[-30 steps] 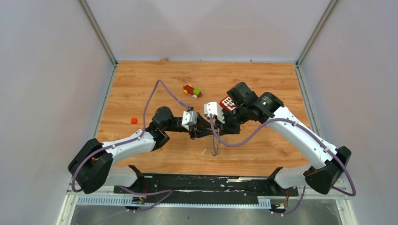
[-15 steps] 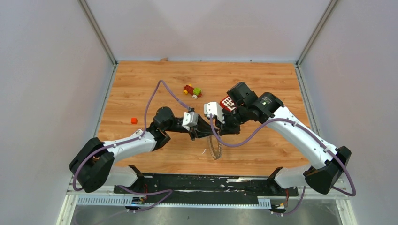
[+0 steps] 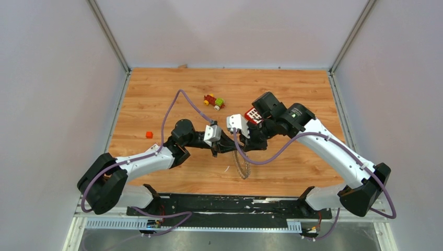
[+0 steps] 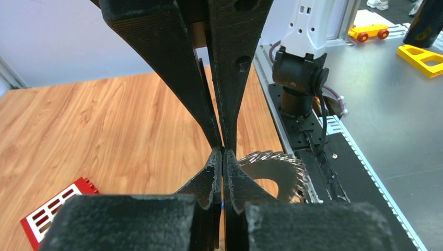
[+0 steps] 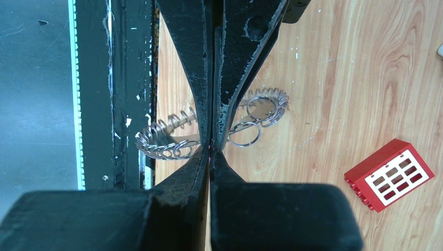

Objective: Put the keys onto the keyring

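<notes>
Over the table's middle my left gripper (image 3: pixel 230 147) and right gripper (image 3: pixel 243 145) meet tip to tip, both shut. The keyring (image 3: pixel 242 166), a grey loop fringed with silver rings, hangs just below that meeting point. In the right wrist view its rings (image 5: pixel 164 148) run straight into my right gripper (image 5: pixel 211 149), which pinches it. In the left wrist view the keyring (image 4: pixel 284 170) shows just behind my left gripper (image 4: pixel 223 152). A thin blue sliver sits between the left pads, and I cannot tell what it is. The keys are otherwise hidden.
A red block with white squares (image 3: pixel 253 114) lies under the right wrist, also seen as the red block (image 5: pixel 389 175). A red-yellow-green toy (image 3: pixel 214 101) sits further back. A small orange cube (image 3: pixel 149 134) lies at the left. The black base rail (image 3: pixel 230 201) runs along the near edge.
My left jaws have closed from partly open to shut. The hanging keyring has turned a little, showing more of its face. Both arms stay in place.
</notes>
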You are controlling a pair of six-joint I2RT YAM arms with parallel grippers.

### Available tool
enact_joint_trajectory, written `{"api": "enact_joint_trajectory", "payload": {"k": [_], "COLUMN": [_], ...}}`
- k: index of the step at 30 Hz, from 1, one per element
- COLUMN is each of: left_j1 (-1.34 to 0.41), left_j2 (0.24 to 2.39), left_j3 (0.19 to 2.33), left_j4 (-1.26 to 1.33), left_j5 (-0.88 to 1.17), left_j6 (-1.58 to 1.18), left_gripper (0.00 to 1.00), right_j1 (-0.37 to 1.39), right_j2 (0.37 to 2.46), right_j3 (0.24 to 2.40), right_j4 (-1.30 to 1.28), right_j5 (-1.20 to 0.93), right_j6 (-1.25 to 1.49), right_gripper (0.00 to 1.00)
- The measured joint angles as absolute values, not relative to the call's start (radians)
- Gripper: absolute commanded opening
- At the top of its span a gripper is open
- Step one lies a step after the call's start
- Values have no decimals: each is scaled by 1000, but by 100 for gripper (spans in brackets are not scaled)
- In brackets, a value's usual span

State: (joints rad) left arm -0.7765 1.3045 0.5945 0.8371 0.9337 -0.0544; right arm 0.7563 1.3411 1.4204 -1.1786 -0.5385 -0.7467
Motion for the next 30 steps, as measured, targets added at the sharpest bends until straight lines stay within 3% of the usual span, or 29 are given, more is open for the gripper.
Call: {"api": "enact_joint_trajectory", "payload": {"k": [4,8,17,19,30], "left_j1": [-777,-779,-771,-763,-744], "left_j2": [1304,1304,1304,1304,1304], "left_j3": [592,574,530,521,470], "left_j4": [836,858,990,1024,1243], "left_j5": [926,907,884,884,897], "left_j6": [-54,-73,-195,-220,-331], "left_gripper": [0,0,0,0,0], "right_j1": [756,756,725,714,675], "right_j2": [1336,1321,1246,1225,1146], "right_j3": [1411,1380,1320,1305,1256], "right_j4": [-1169,-1138,-1060,-1040,-981], "right_j5": [-534,-532,-540,-542,-656], "right_j6": [-747,-745,-732,-729,-735], "right_gripper": [0,6,40,44,45]}}
